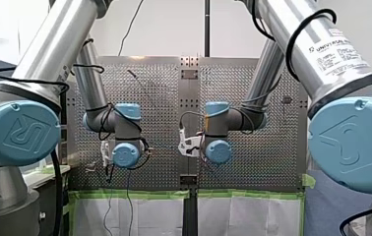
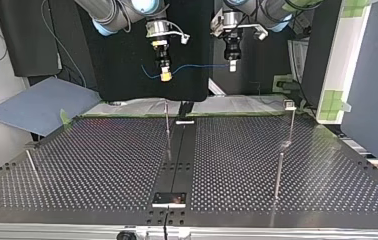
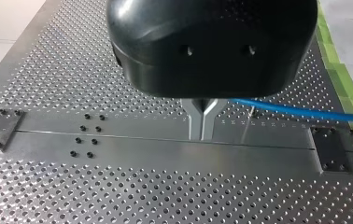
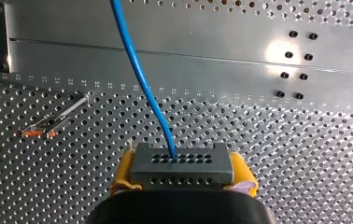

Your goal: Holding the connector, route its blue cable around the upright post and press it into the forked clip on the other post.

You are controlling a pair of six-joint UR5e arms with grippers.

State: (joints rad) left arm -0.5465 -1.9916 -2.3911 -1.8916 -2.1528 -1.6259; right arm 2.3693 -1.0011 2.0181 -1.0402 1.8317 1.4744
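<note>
Front view: both end effectors are hidden behind the wrists of my left arm [image 1: 125, 135] and my right arm [image 1: 218, 135], and the cable cannot be made out. The large near elbows cut off both sides of the perforated counter [image 1: 253, 93], whose near edge carries green tape [image 1: 135, 194]. Top view: the right end effector [image 2: 165, 75], yellow-padded, and the left end effector [image 2: 232, 66] hang side by side above the counter's far edge, before a black backdrop [image 2: 122, 70]. The blue cable [image 2: 202, 66] spans the open air between them; the connector is too small to tell here. A plain post [image 2: 167, 131] stands by the centre rail. The clip post [image 2: 291, 125] with its clip [image 2: 289, 104] stands toward the view's right, and another post [image 2: 278, 172] stands nearer the camera. All are well apart from the cable, with bare counter around them. Left wrist view: the black body hides the finger roots. The metal fingers [image 3: 197, 123] are pressed together, and the cable leaves sideways from just above them, where it appears pinched. Right wrist view: the yellow pads [image 4: 123, 172] clamp the grey connector [image 4: 182, 163] on both sides. The cable leaves the connector's face, runs ahead over the counter and is cut off by the frame.
</note>
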